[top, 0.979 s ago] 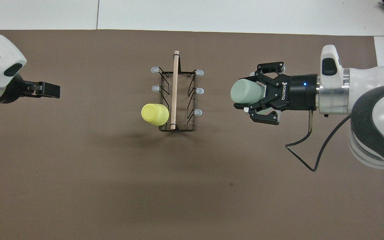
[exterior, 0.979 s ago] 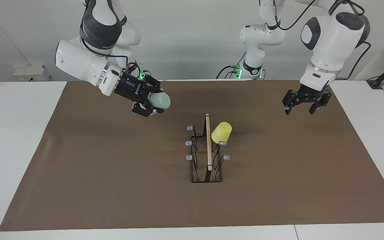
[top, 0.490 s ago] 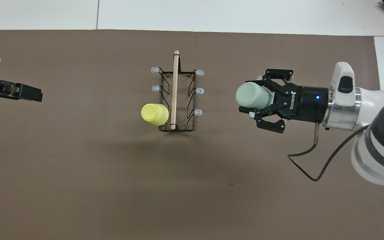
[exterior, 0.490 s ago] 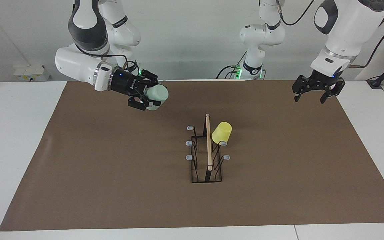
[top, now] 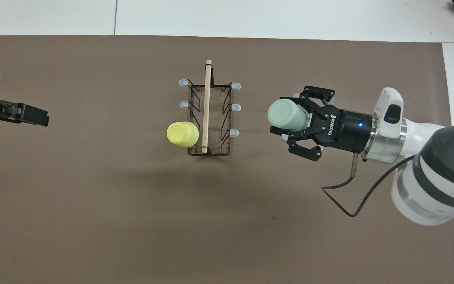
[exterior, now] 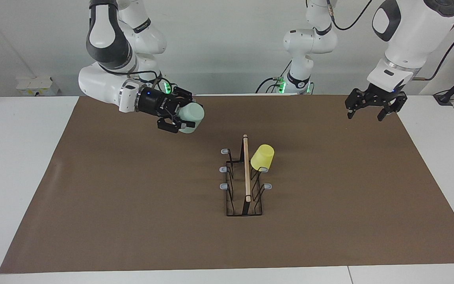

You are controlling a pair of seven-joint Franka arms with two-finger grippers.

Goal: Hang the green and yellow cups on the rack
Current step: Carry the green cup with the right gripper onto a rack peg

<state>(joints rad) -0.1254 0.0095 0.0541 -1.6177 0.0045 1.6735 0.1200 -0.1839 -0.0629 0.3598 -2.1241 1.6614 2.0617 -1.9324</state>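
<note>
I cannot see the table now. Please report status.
Right hand shut on green cup, over mat. Left hand open, empty, waiting. Yellow cup on rack. Path clear.

"ROBOTIQ" is showing in white letters on the black body of the right pincer (top: 296, 126); nothing else is reading clearly.

Rack (exterior: 244, 177) mid-desk (exterior: 22, 165), one cup (exterior: 262, 156) hung on its peg toward the left arm's end, other cup (exterior: 191, 113) in right gripper (exterior: 183, 116) over the desk, left gripper (exterior: 372, 112) waiting aloft at its own end

Brown mat (exterior: 132, 205) spread over the white table (exterior: 18, 157), both otherwise bare-surfaced.
</note>
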